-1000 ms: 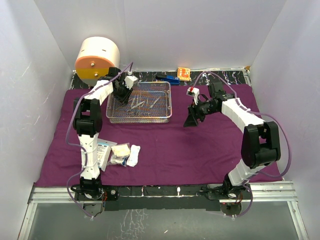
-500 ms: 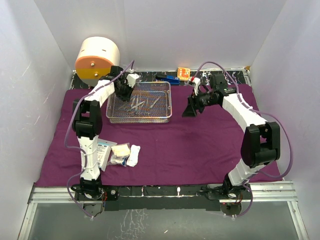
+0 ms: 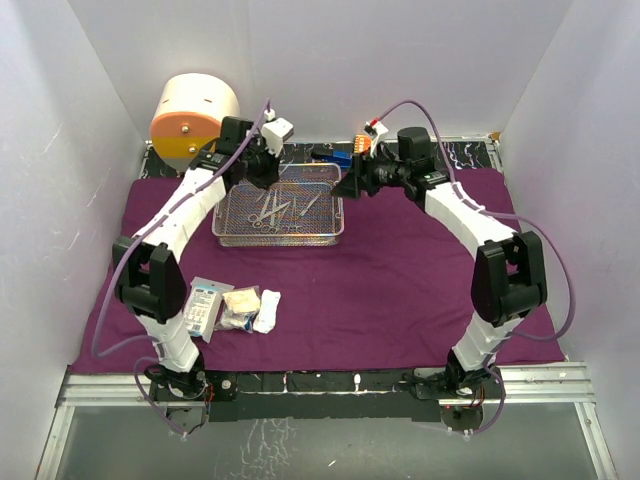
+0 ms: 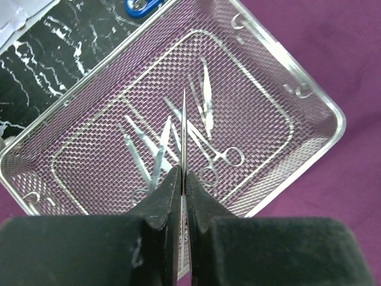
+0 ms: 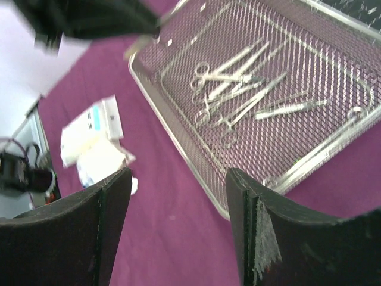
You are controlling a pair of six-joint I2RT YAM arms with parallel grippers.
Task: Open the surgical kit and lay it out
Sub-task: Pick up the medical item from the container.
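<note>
Top view: the wire-mesh tray (image 3: 335, 205) sits upper left of center on the purple cloth (image 3: 400, 290), with the left gripper (image 3: 262, 168) over its upper-left corner and the right gripper (image 3: 350, 185) by its upper-right corner. Left wrist: the jaws are pinched tight on a thin steel instrument (image 4: 184, 131) sticking up mid-frame over the tray. Right wrist: the fingers (image 5: 113, 196) are spread wide, grabbing nothing, and the tray fills the upper right.

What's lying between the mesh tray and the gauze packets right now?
Nothing but bare purple cloth lies between the mesh tray and the gauze packets; the top view shows that stretch clearly.
</note>
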